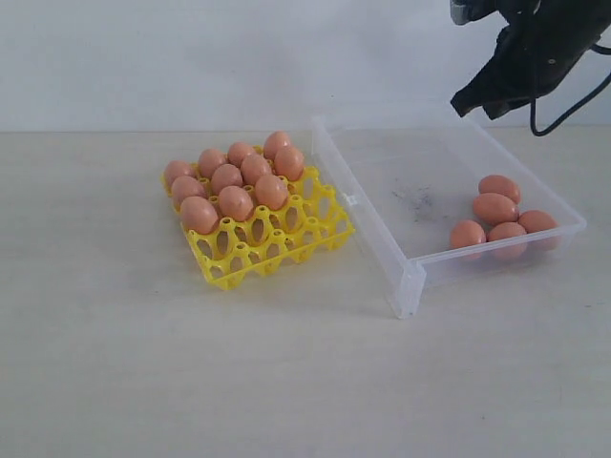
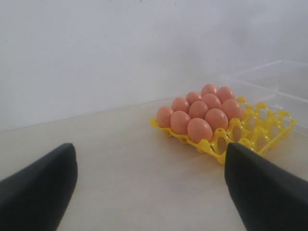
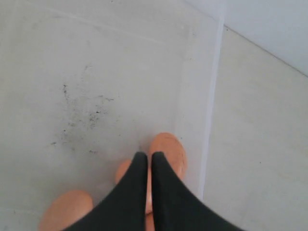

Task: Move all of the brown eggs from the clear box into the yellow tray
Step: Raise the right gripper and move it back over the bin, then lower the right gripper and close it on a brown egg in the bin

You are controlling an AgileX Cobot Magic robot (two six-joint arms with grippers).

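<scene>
The yellow tray (image 1: 286, 243) sits left of centre with several brown eggs (image 1: 235, 181) filling its rear cups; its front cups are bare. Beside it on the right lies the clear box (image 1: 401, 181), with several brown eggs (image 1: 496, 208) bunched in its near right corner. My right gripper (image 1: 470, 100) hangs high over the box's far right side. In the right wrist view the right gripper (image 3: 146, 156) is shut with nothing between its fingers, above eggs (image 3: 171, 147) by the box wall (image 3: 211, 96). My left gripper (image 2: 149, 146) is open and empty, high over the table, facing the tray (image 2: 260, 130).
A pale table (image 1: 191, 382) carries everything, with a white wall (image 1: 191, 57) behind. Dark specks mark the box floor (image 3: 82, 115). A black cable (image 1: 563, 114) hangs from the right arm.
</scene>
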